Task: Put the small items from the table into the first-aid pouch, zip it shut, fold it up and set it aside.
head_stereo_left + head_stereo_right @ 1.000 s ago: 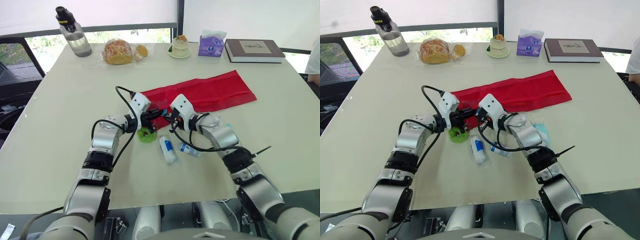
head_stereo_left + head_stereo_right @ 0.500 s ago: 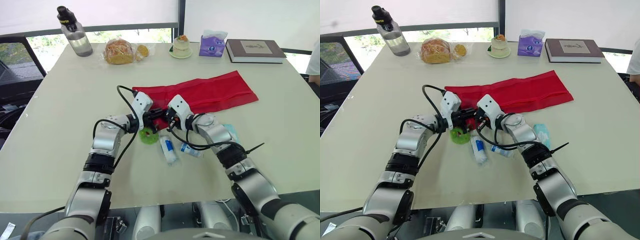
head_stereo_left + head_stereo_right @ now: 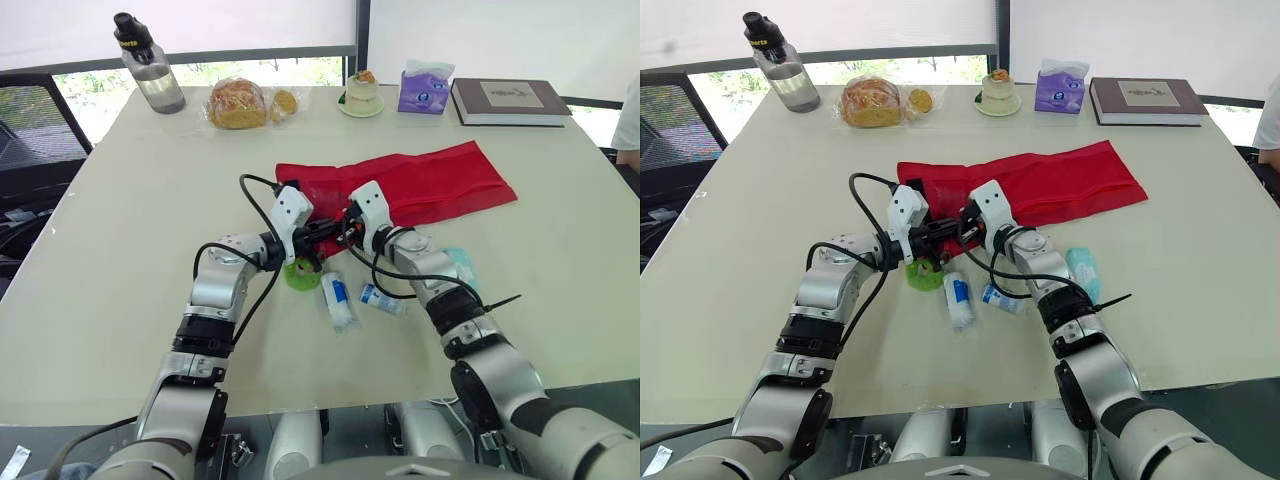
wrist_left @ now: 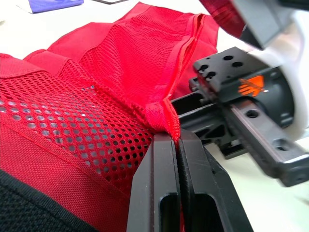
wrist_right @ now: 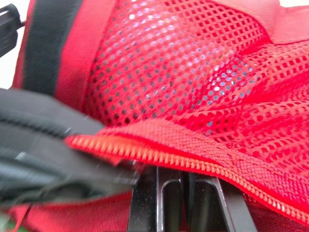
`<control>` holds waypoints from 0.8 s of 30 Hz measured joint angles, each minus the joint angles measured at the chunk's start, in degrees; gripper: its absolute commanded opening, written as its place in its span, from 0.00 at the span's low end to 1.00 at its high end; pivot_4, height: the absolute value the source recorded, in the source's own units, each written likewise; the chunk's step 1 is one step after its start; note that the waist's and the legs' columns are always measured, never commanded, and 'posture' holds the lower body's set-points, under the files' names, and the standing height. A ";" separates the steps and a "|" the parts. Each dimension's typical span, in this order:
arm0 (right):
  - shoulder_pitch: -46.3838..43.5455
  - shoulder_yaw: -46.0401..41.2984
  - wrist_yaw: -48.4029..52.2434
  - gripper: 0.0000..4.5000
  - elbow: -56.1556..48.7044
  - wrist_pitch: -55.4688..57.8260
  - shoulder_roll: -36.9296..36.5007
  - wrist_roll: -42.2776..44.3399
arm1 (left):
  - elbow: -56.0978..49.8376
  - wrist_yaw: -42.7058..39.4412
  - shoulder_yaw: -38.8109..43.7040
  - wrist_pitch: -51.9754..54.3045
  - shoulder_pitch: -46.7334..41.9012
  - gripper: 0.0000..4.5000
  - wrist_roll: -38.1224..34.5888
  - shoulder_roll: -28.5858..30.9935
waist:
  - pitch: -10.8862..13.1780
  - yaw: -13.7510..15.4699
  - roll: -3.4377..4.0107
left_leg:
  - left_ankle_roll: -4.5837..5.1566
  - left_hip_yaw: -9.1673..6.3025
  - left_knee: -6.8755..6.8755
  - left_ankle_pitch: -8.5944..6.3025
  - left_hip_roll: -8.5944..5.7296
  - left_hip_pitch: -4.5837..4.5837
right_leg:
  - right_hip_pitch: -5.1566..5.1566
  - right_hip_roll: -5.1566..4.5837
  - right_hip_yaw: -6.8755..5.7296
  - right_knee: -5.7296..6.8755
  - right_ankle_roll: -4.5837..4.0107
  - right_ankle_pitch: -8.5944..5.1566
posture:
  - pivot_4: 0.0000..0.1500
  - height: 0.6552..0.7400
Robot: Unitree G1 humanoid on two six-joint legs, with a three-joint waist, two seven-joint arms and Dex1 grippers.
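Note:
The red first-aid pouch [image 3: 430, 185] lies unfolded across the table's middle. Its near left end is lifted and bunched between my two grippers. My left gripper [image 3: 322, 232] is shut on the edge of the red mesh pocket [image 4: 96, 125], its fingers [image 4: 157, 159] pressed together on the fabric. Facing it, my right gripper [image 3: 345, 228] is shut on the pouch's zipper edge [image 5: 159, 145]. Just in front of the grippers on the table lie a green round item [image 3: 302, 274], a white tube with a blue label [image 3: 336, 300], a small blue-and-white item [image 3: 380, 298] and a teal packet [image 3: 462, 265].
Along the far edge stand a water bottle [image 3: 148, 65], bagged bread [image 3: 238, 103], a small cake on a dish [image 3: 361, 93], a purple tissue pack [image 3: 424, 88] and a book [image 3: 508, 100]. A person's sleeve [image 3: 630, 120] shows at the right edge.
Both grippers have shifted slightly right and away from me, staying close together. The pouch's left end has come up and bunched more between them. The loose items have not moved.

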 measured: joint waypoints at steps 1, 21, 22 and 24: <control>-0.24 -0.16 -0.37 0.02 0.34 -0.28 0.06 0.17 | -0.10 0.04 0.00 0.01 0.00 0.00 -0.01 0.00 | 0.00 -0.01 0.00 | 0.00 0.00 0.00 0.00 0.00 0.00 | 0.00 0.00 0.00 0.00 0.00 0.00 | 1.00 1.00; 13.56 6.44 9.23 0.02 -26.99 9.46 -10.24 0.63 | 6.75 0.05 -0.65 -5.25 -1.07 0.00 2.68 2.90 | 0.00 -0.01 0.00 | 0.00 0.01 0.00 0.00 0.00 -0.01 | -0.01 0.00 0.00 -0.02 0.00 -0.01 | 1.00 1.00; 14.23 6.47 9.56 0.02 -28.62 10.16 -10.77 0.78 | 7.13 -0.01 -0.68 -5.68 -1.23 0.00 2.89 3.12 | 0.00 -0.04 0.00 | 0.00 0.01 0.00 0.00 0.00 0.00 | -0.01 0.01 0.01 -0.01 0.00 -0.01 | 1.00 1.00; 15.99 6.16 10.01 0.02 -32.98 11.66 -12.11 1.76 | 8.37 -0.35 -0.94 -7.09 -1.74 0.00 3.47 3.68 | 0.00 0.00 0.00 | 0.00 -0.01 0.00 0.00 0.01 0.00 | -0.01 0.03 0.00 -0.01 0.00 -0.01 | 1.00 1.00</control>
